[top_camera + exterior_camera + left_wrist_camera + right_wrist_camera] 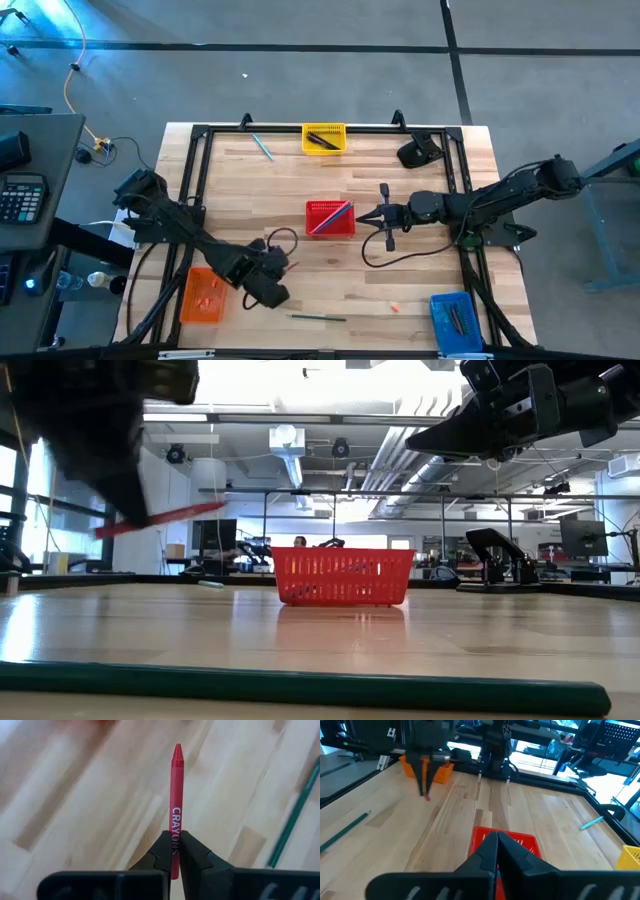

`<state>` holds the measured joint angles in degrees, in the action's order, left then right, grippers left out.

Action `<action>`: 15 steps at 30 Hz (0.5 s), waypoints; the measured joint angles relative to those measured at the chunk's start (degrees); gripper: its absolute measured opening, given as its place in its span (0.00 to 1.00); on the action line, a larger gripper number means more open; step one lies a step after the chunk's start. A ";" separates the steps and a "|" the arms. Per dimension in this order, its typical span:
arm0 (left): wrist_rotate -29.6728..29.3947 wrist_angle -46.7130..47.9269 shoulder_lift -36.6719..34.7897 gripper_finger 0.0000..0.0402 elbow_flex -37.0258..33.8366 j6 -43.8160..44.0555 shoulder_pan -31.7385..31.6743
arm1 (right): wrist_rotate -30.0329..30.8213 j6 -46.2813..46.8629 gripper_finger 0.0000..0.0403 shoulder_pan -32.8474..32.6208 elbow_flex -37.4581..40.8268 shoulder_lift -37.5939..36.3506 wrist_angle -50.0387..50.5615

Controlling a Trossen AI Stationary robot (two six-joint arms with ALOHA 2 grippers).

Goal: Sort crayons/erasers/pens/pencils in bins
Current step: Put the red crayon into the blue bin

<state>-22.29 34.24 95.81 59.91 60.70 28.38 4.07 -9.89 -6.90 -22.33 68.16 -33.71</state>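
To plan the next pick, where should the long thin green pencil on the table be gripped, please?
Grip the long thin green pencil at mid-shaft, coming straight down from above and closing across its width: it lies flat on bare wood with nothing touching it.

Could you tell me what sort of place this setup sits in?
It looks like a robotics lab or workshop. The low view shows exposed ceiling ducts and benches with monitors behind the wooden table, and the high view shows a concrete floor around it.

left gripper (175, 851): near-left of table, fingers clamped on crayon (176, 805) | right gripper (496, 851): mid-table, right of centre, fingers closed, empty
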 joint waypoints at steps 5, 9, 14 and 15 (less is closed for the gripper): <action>-1.03 -11.60 -2.29 0.00 -6.14 -4.19 -2.01 | -0.01 0.38 0.00 0.15 0.47 0.11 0.51; -2.69 -25.16 -3.94 0.00 -11.61 -8.36 -3.90 | 0.01 1.97 0.00 0.15 3.32 0.46 -3.52; -3.32 -46.25 -3.89 0.00 -17.44 -15.72 -7.47 | -0.03 6.90 0.00 0.13 8.99 0.92 -14.68; -2.58 -50.14 -3.92 0.00 -18.31 -17.07 -8.33 | -0.14 8.75 0.00 0.13 9.64 1.34 -16.78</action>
<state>-24.87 -15.90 91.90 41.60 43.63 20.05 3.93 -1.14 -6.76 -12.69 69.50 -50.49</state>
